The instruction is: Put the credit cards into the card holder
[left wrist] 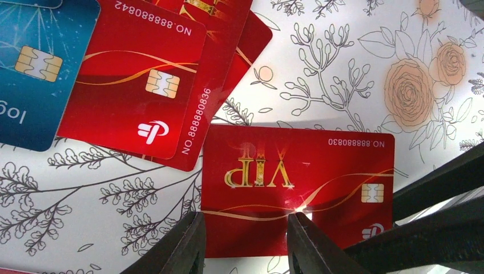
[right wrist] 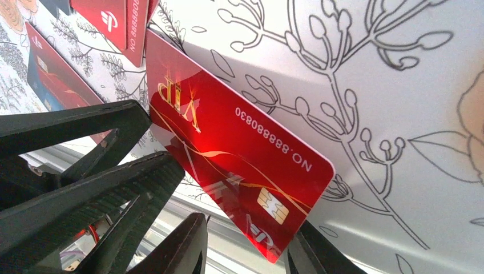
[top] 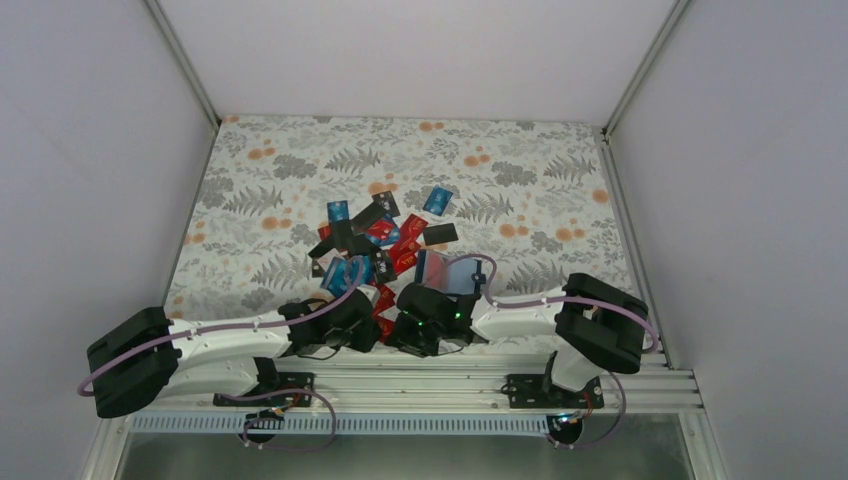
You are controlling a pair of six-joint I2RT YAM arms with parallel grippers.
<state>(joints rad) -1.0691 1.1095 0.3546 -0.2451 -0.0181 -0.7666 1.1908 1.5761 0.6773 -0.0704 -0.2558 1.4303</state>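
Two grippers: my left gripper (left wrist: 245, 220) and my right gripper (right wrist: 248, 231) meet tip to tip over the near middle of the floral table (top: 540, 160).
Left gripper state: partly open, fingers apart at one long edge of a red VIP card (right wrist: 240, 154) and not gripping it.
Right gripper state: partly open. Its fingers stand either side of the card's chip corner, with a gap beside one finger, and do not grip.
Card's long axis, left wrist view: runs 9 to 3 o'clock. The gold VIP lettering reads upside down.
Card's long axis, right wrist view: runs 10 to 4 o'clock, printed face up.
Card's chip end: the gold chip (right wrist: 273, 204) sits at the 4 o'clock end, toward my right gripper.
Card against left gripper: at 12 o'clock, its near long edge between the fingers.
Card against right gripper: at 12 o'clock, its lowest corner between the fingers.
Other credit cards (top: 380, 235): a red, blue and black heap at 12 o'clock from both grippers in the top view.
Card holder (top: 447, 278): just past my right gripper at 12 o'clock, light blue face up. I cannot make out its slots.
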